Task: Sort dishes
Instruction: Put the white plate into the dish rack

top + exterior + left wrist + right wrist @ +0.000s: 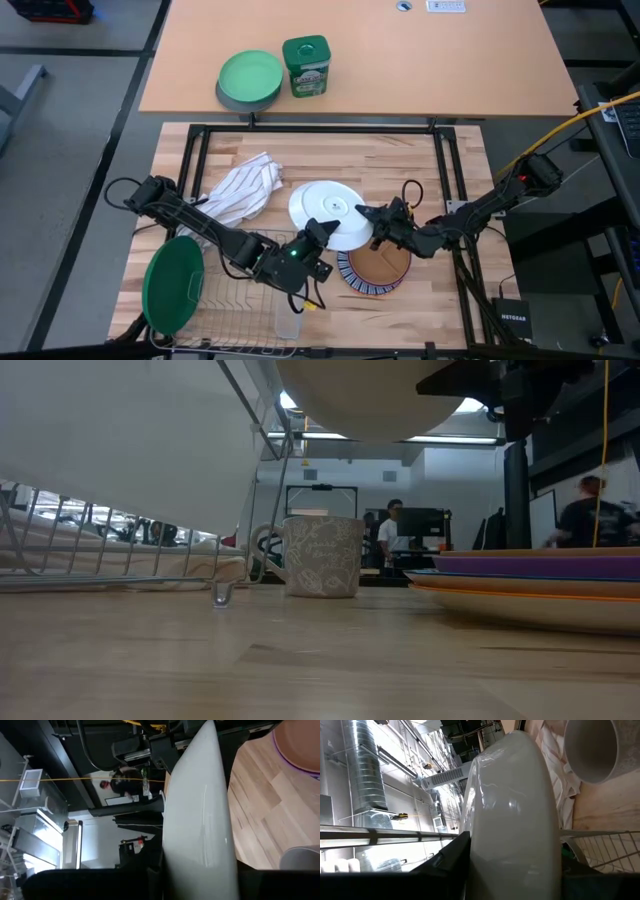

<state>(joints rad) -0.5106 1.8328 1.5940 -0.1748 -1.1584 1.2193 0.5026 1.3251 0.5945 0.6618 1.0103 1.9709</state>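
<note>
A white plate is held above the table's middle by my left gripper; the low view shows its underside well above the wood. My left gripper is shut on its near-left rim, and my right gripper is part open around its right rim. A stack of plates, brown on top with purple and blue-and-white striped rims below, lies flat on the table just near-right of the white plate. A large dark green plate stands on edge in the wire rack. My left gripper pinches the white plate's near-left rim between its two fingers, coming level from the table's near-left. The plate is clear of the table and roughly level. My right gripper has the plate's right rim between its two fingers, coming level from the right.
A grey patterned mug stands on the table under the held plate. A striped cloth lies left of it. A small clear glass sits at the rack's near end. A light green plate on a grey bowl and a green canister stand on the far table.
</note>
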